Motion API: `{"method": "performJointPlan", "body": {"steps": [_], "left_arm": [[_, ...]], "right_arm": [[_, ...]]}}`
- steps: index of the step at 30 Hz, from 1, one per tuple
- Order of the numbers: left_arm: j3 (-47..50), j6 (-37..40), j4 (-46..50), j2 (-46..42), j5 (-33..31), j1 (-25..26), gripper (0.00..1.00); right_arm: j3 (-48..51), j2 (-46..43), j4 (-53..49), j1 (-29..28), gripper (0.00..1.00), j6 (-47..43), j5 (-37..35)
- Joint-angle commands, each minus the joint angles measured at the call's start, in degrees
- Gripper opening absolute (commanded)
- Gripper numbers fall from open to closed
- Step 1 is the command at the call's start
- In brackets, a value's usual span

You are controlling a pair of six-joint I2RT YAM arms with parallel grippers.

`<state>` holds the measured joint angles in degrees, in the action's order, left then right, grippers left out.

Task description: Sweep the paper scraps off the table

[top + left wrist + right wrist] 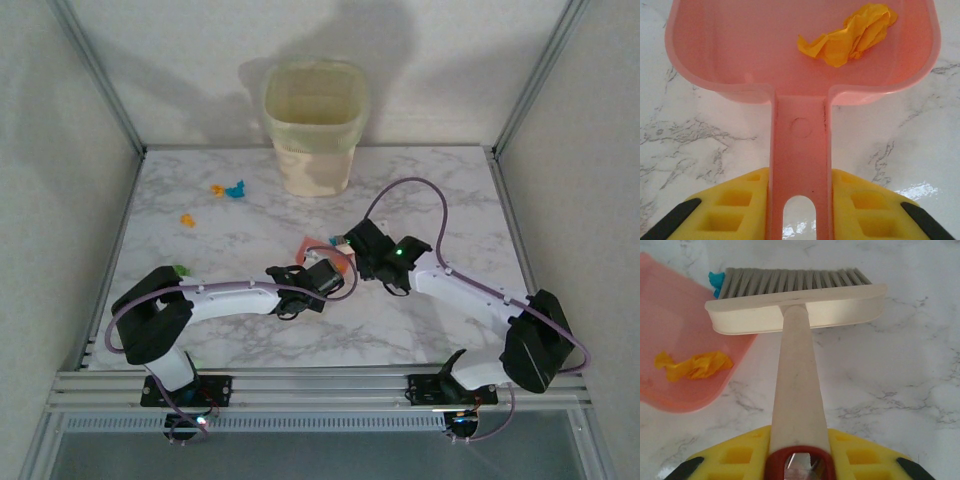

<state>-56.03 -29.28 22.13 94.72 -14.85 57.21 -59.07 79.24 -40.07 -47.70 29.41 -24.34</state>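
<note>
My left gripper [800, 210] is shut on the handle of a pink dustpan [765, 55], which rests on the marble table [430, 200]. One crumpled orange paper scrap [850, 35] lies inside the pan. My right gripper [799, 455] is shut on the cream handle of a brush [795, 310], whose grey bristles stand at the pan's mouth. A blue scrap [716, 280] peeks out by the bristles' left end. In the top view both grippers meet mid-table, and loose scraps lie at the far left: orange [217, 188], blue [236, 189], orange [186, 219], green [182, 270].
A cream waste bin [315, 125] stands at the back middle of the table. Aluminium frame posts and white walls close in the sides. Bare marble lies to the right of the brush [900, 365].
</note>
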Motion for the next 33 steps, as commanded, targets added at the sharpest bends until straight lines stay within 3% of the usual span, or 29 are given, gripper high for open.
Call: {"method": "performJointPlan", "body": {"steps": [1,7,14,27,33], "left_arm": [[0.2,0.6,1.6,0.3,-0.9,-1.0,0.00],[1.5,0.4,1.0,-0.2,-1.0,-1.4,0.00],[0.8,0.4,0.9,0.0,-0.8,-1.4,0.00],[1.9,-0.2,-0.7,-0.3,-0.1,-1.4,0.00],[3.8,-0.1,-4.3,-3.5,-1.5,-1.3,0.00]], "right_arm": [[1.2,-1.6,-3.4,-2.7,0.00,1.7,-0.9],[3.7,-7.6,-5.6,-6.3,0.00,3.0,-0.7],[5.7,-16.6,-7.4,-6.6,0.00,4.0,-4.1],[4.7,-12.9,-7.2,-6.6,0.00,7.4,-12.2],[6.6,-20.8,-8.5,-6.6,0.00,9.7,-14.9]]}}
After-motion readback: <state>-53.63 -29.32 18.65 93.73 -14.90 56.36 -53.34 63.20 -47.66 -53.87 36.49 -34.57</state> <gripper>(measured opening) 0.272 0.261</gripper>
